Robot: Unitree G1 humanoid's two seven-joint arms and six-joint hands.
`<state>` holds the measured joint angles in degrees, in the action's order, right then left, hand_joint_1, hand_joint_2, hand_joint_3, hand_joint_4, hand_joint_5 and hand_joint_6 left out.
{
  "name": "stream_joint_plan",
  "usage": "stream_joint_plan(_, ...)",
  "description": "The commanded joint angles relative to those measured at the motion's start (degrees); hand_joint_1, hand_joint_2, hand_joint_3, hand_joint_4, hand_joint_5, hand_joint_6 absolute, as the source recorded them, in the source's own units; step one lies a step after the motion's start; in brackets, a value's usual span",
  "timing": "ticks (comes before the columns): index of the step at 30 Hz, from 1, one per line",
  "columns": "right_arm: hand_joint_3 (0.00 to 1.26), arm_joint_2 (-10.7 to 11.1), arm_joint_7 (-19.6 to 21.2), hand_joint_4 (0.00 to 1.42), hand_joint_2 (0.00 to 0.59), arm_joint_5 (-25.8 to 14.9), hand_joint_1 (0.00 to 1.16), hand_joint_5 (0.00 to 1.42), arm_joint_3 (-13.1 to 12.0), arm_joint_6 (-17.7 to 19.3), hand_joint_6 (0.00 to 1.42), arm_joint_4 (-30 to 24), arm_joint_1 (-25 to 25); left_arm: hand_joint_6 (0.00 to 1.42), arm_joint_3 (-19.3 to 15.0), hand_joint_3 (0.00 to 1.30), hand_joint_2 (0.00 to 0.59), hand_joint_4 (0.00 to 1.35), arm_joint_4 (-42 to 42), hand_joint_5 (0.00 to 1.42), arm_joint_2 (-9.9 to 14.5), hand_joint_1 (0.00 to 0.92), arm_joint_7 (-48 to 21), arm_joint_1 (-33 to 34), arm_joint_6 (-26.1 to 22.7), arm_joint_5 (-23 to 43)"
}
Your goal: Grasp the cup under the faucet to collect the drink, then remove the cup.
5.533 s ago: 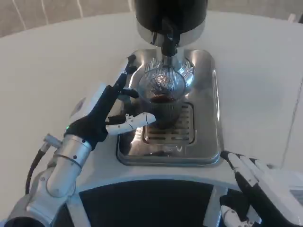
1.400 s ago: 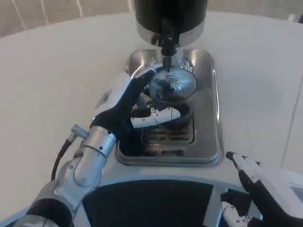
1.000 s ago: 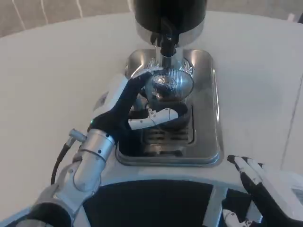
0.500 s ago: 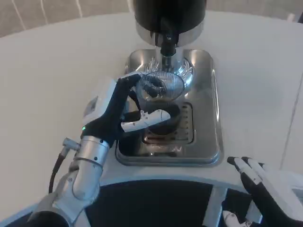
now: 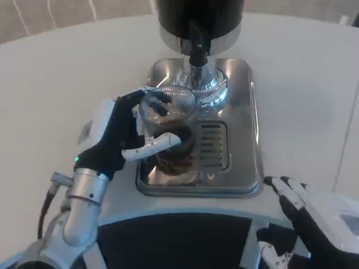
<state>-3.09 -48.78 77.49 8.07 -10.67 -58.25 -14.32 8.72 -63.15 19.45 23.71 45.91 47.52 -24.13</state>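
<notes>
- White round table (image 5: 61,73) fills the background, with a steel drip tray (image 5: 247,145) set on it near the middle.
- Drink dispenser (image 5: 199,19) stands at the tray's far end: black body, chrome collar, and a black faucet (image 5: 196,53) pointing down.
- Left hand (image 5: 115,140) grips a clear glass cup (image 5: 168,131); one white finger wraps across the cup's front, dark fingers curl around its left side and rim.
- Cup holds a dark drink in its lower part. It sits over the left part of the tray, to the left of and nearer than the faucet, not beneath it.
- Cannot tell whether the cup's base touches the tray.
- Slotted grate (image 5: 213,147) lies just right of the cup.
- Right hand (image 5: 314,221) is at the lower right, near the table's edge, apart from the tray. Its fingers are stretched out and spread, holding nothing.
</notes>
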Motion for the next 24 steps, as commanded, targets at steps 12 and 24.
stream_joint_plan(12,0.04,-0.49,-0.74,0.0,0.545,0.38,0.4,0.0,-1.31,-0.47,0.0,2.51,4.45,1.42,-4.46,0.97,0.088,1.14,6.95,1.39,7.25,0.551,-6.23,-5.78,10.6,3.41)
stream_joint_plan(24,0.02,1.17,-0.96,0.0,0.545,0.41,0.37,0.0,-1.59,-0.31,0.0,5.79,10.18,1.42,-6.6,0.97,0.075,1.15,7.38,1.39,11.6,0.554,-9.2,-10.09,14.03,4.11)
